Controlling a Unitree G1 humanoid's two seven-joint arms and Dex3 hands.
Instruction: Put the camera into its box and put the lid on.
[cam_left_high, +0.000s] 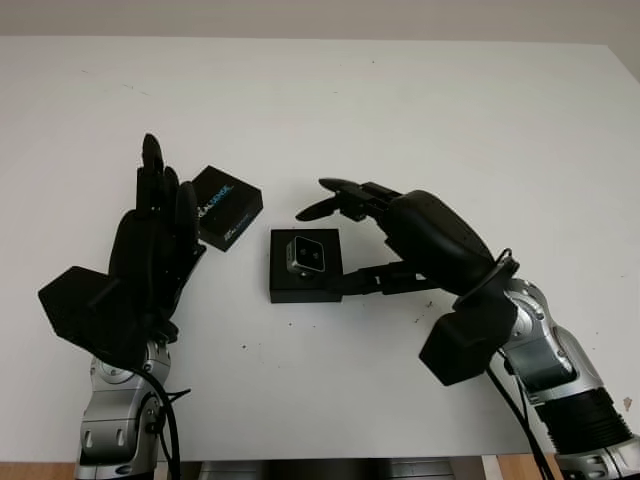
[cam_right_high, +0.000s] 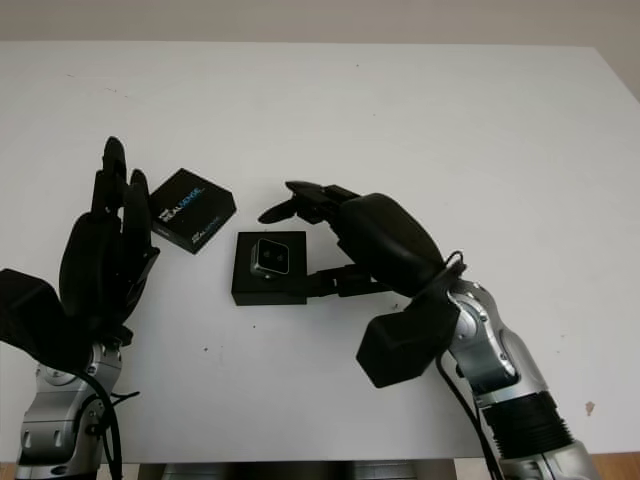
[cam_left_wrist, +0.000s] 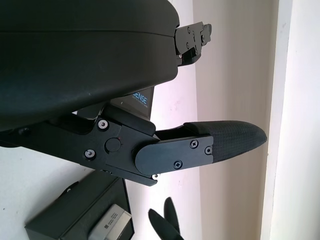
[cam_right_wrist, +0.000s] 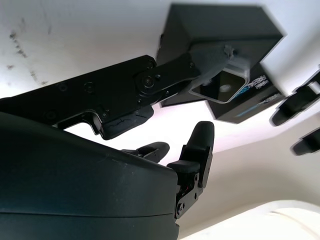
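Note:
A black open box (cam_left_high: 290, 285) lies in the middle of the white table, with the silver camera (cam_left_high: 306, 256) sitting in it, lens up. The black lid (cam_left_high: 226, 206), printed with white and blue lettering, lies flat just left of and behind the box. My right hand (cam_left_high: 360, 240) is open beside the box's right side: its thumb (cam_left_high: 375, 280) reaches to the box's right edge and its fingers hover behind the box. My left hand (cam_left_high: 155, 225) is open and raised upright just left of the lid, not touching it. The camera (cam_right_wrist: 226, 85) in its box (cam_right_wrist: 215, 30) also appears in the right wrist view.
The white table (cam_left_high: 400, 110) stretches far behind and to the right. Its front edge runs along the bottom of the eye views, close to both forearms.

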